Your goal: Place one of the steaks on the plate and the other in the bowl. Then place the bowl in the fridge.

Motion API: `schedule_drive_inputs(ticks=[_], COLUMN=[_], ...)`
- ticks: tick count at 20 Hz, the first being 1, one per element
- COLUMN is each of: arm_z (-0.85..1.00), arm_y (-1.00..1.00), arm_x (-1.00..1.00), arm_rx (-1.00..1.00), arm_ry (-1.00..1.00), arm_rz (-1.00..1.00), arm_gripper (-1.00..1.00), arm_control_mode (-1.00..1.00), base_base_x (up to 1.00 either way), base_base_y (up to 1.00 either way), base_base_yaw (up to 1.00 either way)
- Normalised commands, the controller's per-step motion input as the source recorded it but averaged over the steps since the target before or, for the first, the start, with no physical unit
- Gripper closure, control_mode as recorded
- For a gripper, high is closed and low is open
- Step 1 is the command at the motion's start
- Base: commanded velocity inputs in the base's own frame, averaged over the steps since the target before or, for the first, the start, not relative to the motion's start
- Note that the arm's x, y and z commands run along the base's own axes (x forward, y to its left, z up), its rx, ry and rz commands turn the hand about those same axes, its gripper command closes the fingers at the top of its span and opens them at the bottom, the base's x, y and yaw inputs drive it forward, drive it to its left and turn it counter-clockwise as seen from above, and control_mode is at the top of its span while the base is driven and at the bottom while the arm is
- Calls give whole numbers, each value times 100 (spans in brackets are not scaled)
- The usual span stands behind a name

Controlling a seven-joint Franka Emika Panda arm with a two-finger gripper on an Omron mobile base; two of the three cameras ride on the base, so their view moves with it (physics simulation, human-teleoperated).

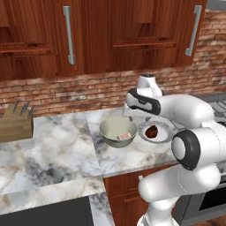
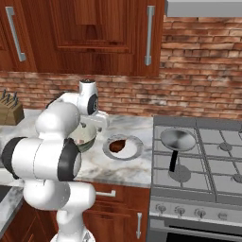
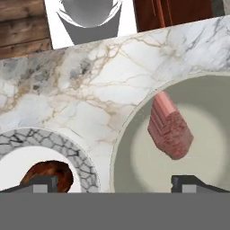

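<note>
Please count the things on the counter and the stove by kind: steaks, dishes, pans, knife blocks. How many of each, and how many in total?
Steaks: 2, the pink steak in the bowl and the brown steak on the plate
Dishes: 2, the bowl and the plate
Pans: 1, the frying pan on the stove
Knife blocks: 1, the knife block
Total: 6

The plate (image 2: 124,146) is sitting at frame centre on the marble counter (image 2: 134,172), carrying the dark brown steak (image 2: 118,146). Left of it, the bowl (image 2: 86,137) is showing partly behind the arm. A frying pan (image 2: 177,142) is resting on the stove (image 2: 203,163) at right.
</note>
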Motion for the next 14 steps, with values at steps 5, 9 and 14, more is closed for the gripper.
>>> schedule_drive_inputs(ticks=[5,9,14], arm_z=[-30,-49,-24], arm_y=[-2,0,9], arm_x=[56,0,0], arm_rx=[0,0,0], arm_ry=[15,7,-1], arm_rz=[7,17,19], arm_gripper=[-100,-100,-100], arm_control_mode=[-100,-100,-100], base_base_x=[0,0,0], base_base_y=[0,0,0], base_base_yaw=[0,0,0])
